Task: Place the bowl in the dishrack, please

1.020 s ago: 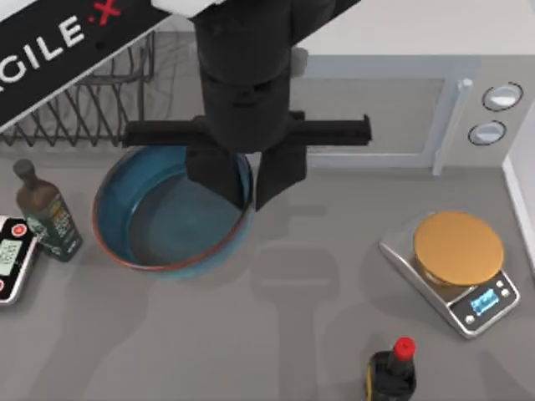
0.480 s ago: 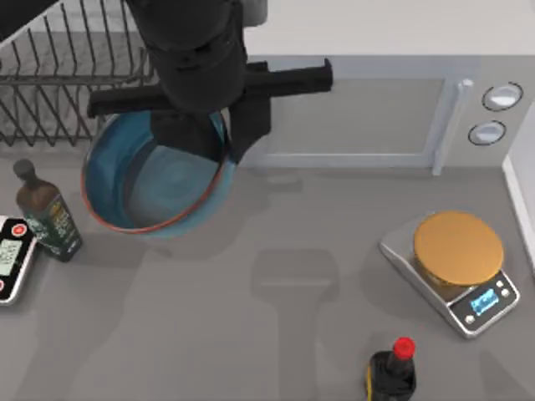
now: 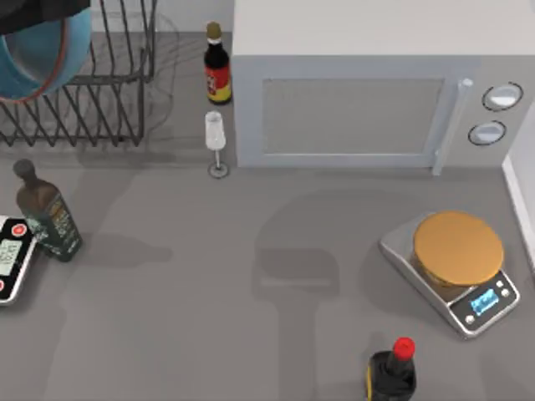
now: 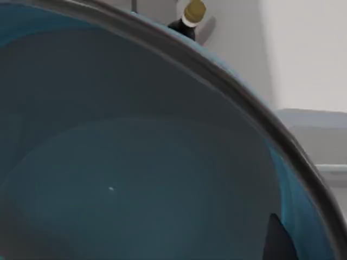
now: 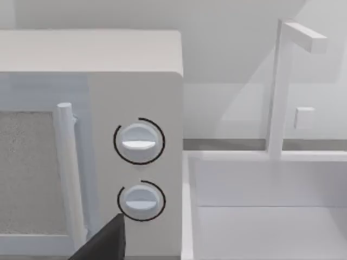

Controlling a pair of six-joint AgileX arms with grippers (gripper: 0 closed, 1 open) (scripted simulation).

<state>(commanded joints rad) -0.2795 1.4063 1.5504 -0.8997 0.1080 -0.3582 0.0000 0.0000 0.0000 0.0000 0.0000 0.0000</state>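
Observation:
The bowl (image 3: pixel 40 52), blue with a reddish-brown rim, hangs tilted at the top view's far left corner, above the left end of the dishrack (image 3: pixel 100 100), a dark wire rack. Part of the bowl is cut off by the picture's edge and by my dark left arm (image 3: pixel 33 10). The left wrist view looks straight into the bowl's glossy blue inside (image 4: pixel 119 179). My left gripper (image 4: pixel 295 244) is shut on the bowl's rim, one dark finger (image 4: pixel 277 241) inside the wall. A dark part of my right gripper (image 5: pixel 103 241) shows in front of the microwave's knobs.
A white microwave (image 3: pixel 351 109) stands at the back. A sauce bottle (image 3: pixel 217 67) and a wine glass (image 3: pixel 216 138) are between it and the rack. A green bottle (image 3: pixel 46 213) and a timer (image 3: pixel 10 255) sit left, a scale (image 3: pixel 456 267) right, a red-capped bottle (image 3: pixel 393 368) in front.
My left arm has lifted the bowl off the table and carried it back and to the left, over the dishrack. The sauce bottle and glass are now uncovered.

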